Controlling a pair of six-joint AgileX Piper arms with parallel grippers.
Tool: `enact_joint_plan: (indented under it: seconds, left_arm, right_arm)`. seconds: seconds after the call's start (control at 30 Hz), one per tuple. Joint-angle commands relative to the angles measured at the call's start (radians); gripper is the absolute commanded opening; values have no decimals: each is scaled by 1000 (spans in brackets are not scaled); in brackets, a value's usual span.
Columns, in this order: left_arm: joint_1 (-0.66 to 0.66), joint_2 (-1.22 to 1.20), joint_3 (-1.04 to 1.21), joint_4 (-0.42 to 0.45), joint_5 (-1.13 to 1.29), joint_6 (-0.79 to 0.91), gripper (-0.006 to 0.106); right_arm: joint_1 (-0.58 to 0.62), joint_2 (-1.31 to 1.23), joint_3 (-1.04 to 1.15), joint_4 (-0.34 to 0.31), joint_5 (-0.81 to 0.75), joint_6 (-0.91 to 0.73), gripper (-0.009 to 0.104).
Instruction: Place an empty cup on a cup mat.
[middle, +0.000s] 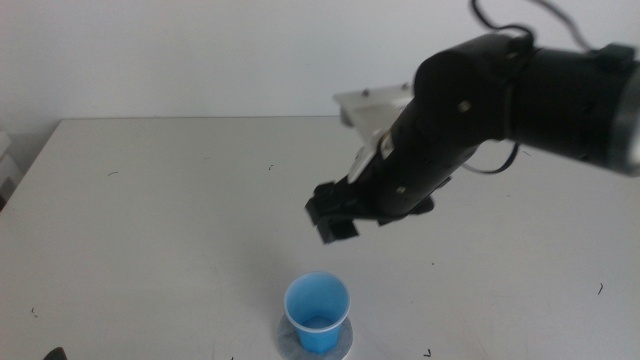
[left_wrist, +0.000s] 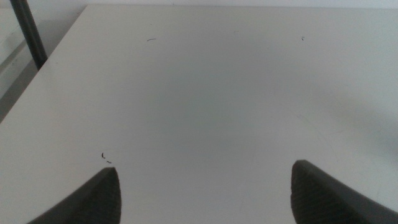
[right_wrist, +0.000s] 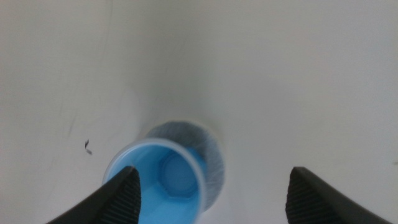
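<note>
The blue cup (middle: 318, 312) stands upright and empty on the grey cup mat (middle: 342, 346) near the table's front edge. In the right wrist view the cup (right_wrist: 163, 180) sits on the mat (right_wrist: 206, 149), whose grey rim shows behind it. My right gripper (middle: 334, 212) hangs above and a little behind the cup, apart from it, jaws open and empty. In its wrist view the right gripper (right_wrist: 211, 193) has its jaws spread wide. My left gripper (left_wrist: 205, 190) is open and empty over bare table, out of the middle view.
The white table (middle: 150, 200) extends to the left and back. A pale bracket (middle: 365, 105) is mounted on the right arm. A dark pole (left_wrist: 28, 34) stands beyond the table's edge in the left wrist view.
</note>
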Motion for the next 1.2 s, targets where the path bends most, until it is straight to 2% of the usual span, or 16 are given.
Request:
enact_joint_plan:
  seconds: [0.0, 0.1, 0.23, 0.43, 0.67, 1.17]
  left_arm:
    - [1, -13, -6, 0, -66, -11, 105]
    - [1, -13, -6, 0, -66, -11, 105]
    - [1, -13, -6, 0, -66, -11, 105]
    - [1, -13, -6, 0, -66, -11, 105]
    - [1, -13, -6, 0, -66, -11, 105]
    - [1, -13, -6, 0, -66, -11, 105]
  right_arm:
    - [-52, -114, -23, -31, -22, -4, 60]
    - [-112, -212, -23, -76, 1, -7, 62]
    - [-190, -334, -22, -145, 4, -7, 73]
    - [-336, -515, 56, -160, -38, -7, 94]
    - [-480, -771, 349, -152, -231, -19, 94]
    - [-489, -1299, 1003, -242, -662, -33, 94]
